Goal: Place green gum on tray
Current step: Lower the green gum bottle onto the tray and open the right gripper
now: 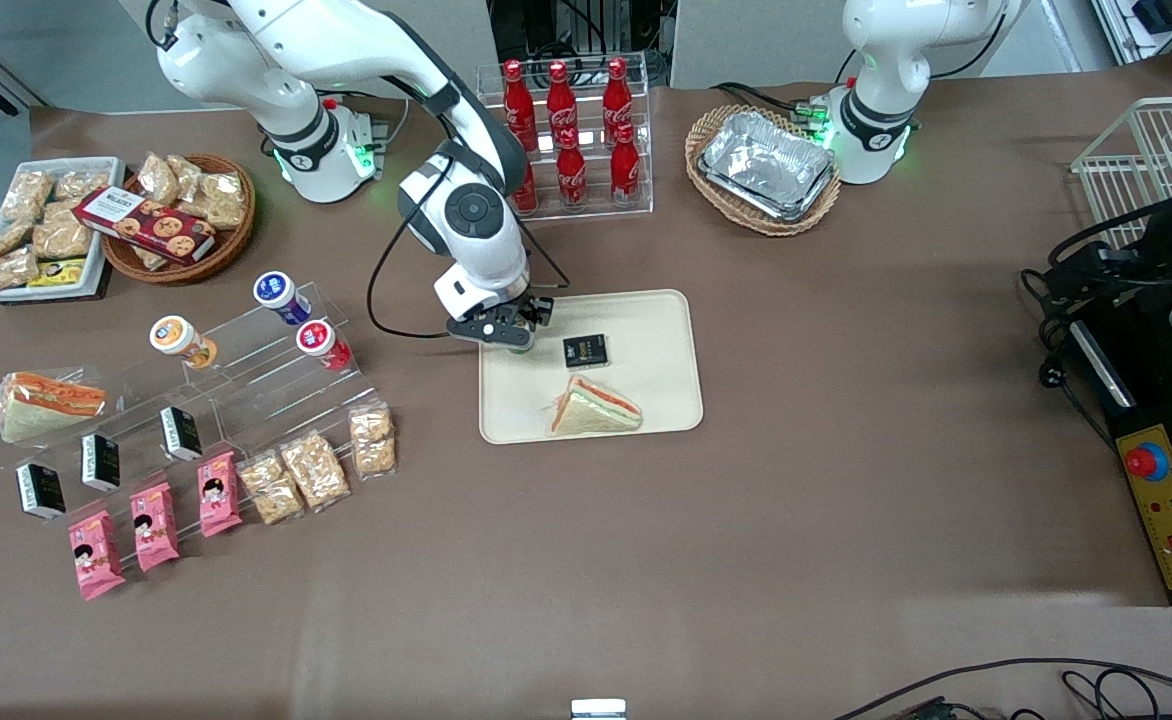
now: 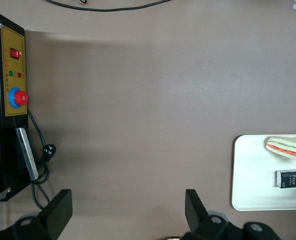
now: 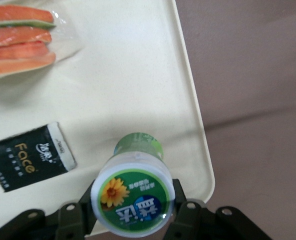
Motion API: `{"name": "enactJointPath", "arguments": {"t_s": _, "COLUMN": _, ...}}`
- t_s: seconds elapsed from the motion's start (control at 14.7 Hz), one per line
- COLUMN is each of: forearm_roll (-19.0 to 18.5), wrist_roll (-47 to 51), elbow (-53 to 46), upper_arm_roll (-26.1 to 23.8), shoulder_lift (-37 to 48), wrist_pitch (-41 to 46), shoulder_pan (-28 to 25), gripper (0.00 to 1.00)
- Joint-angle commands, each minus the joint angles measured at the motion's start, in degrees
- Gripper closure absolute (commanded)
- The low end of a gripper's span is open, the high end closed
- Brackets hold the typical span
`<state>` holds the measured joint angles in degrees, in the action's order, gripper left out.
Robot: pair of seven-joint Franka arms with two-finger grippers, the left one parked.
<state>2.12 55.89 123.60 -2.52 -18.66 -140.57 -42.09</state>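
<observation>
The green gum, a small green canister with a white lid printed with a flower, stands upright between my gripper's fingers, which press on both sides of its lid. Its base is at or just above the cream tray, near a rounded corner. In the front view the gripper hangs over the tray at the corner toward the working arm's end, farthest from the camera, and only a sliver of the gum shows under it.
A wrapped sandwich and a black packet lie on the tray. An acrylic stand holds a blue-lidded, a red and an orange canister. A cola bottle rack stands farther from the camera than the tray.
</observation>
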Motion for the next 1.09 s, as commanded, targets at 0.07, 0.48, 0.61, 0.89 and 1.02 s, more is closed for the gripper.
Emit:
{"name": "enactJointPath", "arguments": {"t_s": 0.07, "forearm_roll": -1.1, "wrist_roll": 1.1, "elbow": 0.2, "upper_arm_roll": 0.7, "shoulder_lift": -2.8, "wrist_pitch": -3.9, "shoulder_pan": -1.2, "gripper": 0.56}}
{"name": "enactJointPath", "arguments": {"t_s": 0.48, "forearm_roll": -1.2, "wrist_roll": 0.5, "elbow": -0.4, "upper_arm_roll": 0.8, "shoulder_lift": -2.8, "wrist_pitch": -3.7, "shoulder_pan": -1.2, "gripper": 0.0}}
{"name": "enactJointPath", "arguments": {"t_s": 0.61, "forearm_roll": -2.0, "wrist_roll": 0.4, "elbow": -0.5, "upper_arm_roll": 0.8, "shoulder_lift": -2.7, "wrist_pitch": -3.6, "shoulder_pan": -1.2, "gripper": 0.0}}
{"name": "enactJointPath", "arguments": {"t_s": 0.89, "forearm_roll": -7.5, "wrist_roll": -0.2, "elbow": -3.6, "upper_arm_roll": 1.4, "shoulder_lift": 1.2, "wrist_pitch": 4.9, "shoulder_pan": 0.1, "gripper": 0.0}}
{"name": "enactJointPath", "arguments": {"t_s": 1.02, "forearm_roll": -9.2, "wrist_roll": -3.0, "elbow": -9.8, "upper_arm_roll": 2.0, "shoulder_lift": 4.1, "wrist_pitch": 19.5, "shoulder_pan": 1.9, "gripper": 0.0}}
